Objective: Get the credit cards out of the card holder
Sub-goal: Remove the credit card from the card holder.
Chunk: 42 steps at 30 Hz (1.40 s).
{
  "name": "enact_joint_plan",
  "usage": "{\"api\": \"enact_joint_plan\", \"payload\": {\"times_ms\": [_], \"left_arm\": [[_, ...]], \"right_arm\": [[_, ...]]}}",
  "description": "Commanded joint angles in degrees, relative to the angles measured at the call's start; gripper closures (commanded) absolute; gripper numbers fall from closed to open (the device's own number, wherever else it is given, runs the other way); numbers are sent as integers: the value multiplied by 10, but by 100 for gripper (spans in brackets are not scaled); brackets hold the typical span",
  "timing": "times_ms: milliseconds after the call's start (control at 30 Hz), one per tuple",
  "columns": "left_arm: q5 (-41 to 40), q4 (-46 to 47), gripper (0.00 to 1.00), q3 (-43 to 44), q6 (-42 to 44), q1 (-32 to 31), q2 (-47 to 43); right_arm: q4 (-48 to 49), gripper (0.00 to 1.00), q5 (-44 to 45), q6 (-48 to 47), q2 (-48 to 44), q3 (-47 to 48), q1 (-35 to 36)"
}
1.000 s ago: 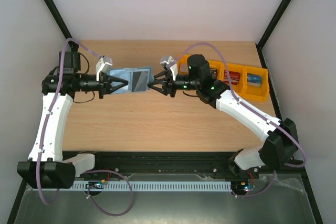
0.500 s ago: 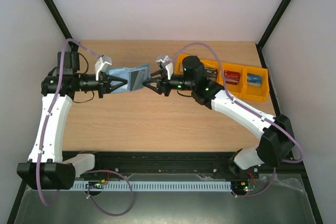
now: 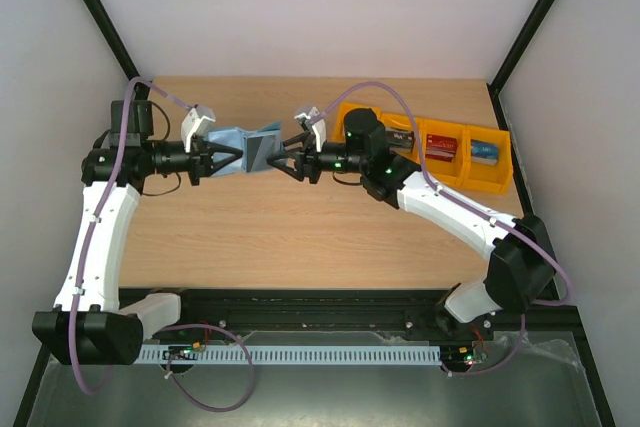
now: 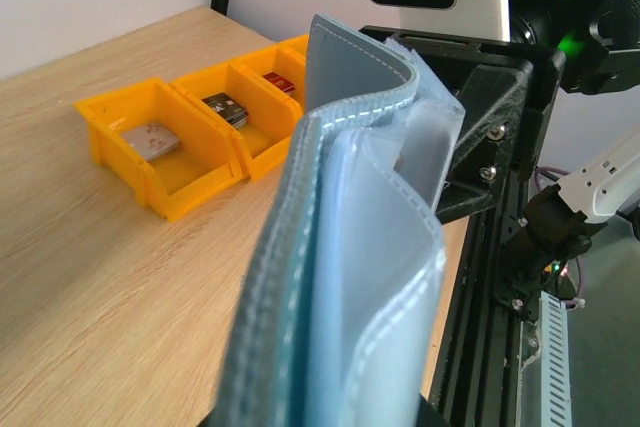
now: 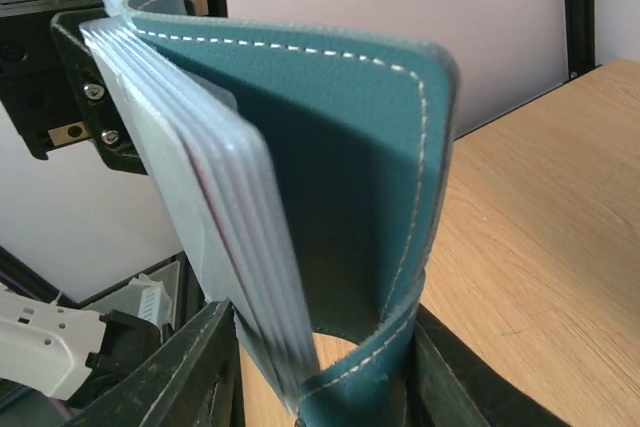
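Right claw (image 3: 283, 159) further left, astride card holder (image 3: 248, 150) (cards (image 5: 235, 237) inside).

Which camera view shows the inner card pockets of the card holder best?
The right wrist view: the card pockets fan out close to the lens, each edge separate. The left wrist view shows them pale and partly blurred. The top external view shows the card holder small, pockets indistinct.

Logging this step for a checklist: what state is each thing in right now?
card holder: open, held off the table.
credit cards: inside the holder's sleeves.
left claw: shut on the card holder.
right claw: jaws apart around the holder's free flap, grip unclear.
orange bins: upright, items inside.
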Motion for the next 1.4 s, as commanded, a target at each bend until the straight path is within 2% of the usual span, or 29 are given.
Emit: {"api": "enact_joint_plan", "payload": {"times_ms": [0,100,467,533,667,800,833,933,1000,1067,1167,1367], "left_arm": [[-6,7,98,-6,-1,-13,6],[13,-11,98,-2,21,-13,6],[-29,18,98,-20,-9,-25,9],[-30,21,98,-20,-13,-26,9],[-27,23,98,-17,-16,-26,10],[-6,-1,98,-14,15,-26,9],[5,-17,91,-11,36,-26,8],[31,-78,50,-3,116,-26,7],[41,-100,36,-2,146,-26,5],[44,-114,26,-3,164,-26,5],[54,-116,14,-3,168,-26,5],[91,-140,2,17,204,-27,12]], "right_arm": [[97,57,-75,-7,-25,1,35],[90,55,-67,-23,-32,-3,35],[165,72,-142,40,-20,-4,40],[180,78,-156,46,-20,-6,42],[183,98,-154,45,-28,-12,44],[162,98,-113,43,-32,-13,43],[155,98,-96,41,-33,-13,43],[134,98,-62,40,-32,-9,40],[128,98,-54,42,-32,-7,40],[126,98,-48,45,-33,-5,40],[116,98,-40,48,-30,3,40],[108,98,-31,52,-21,9,44]]}}
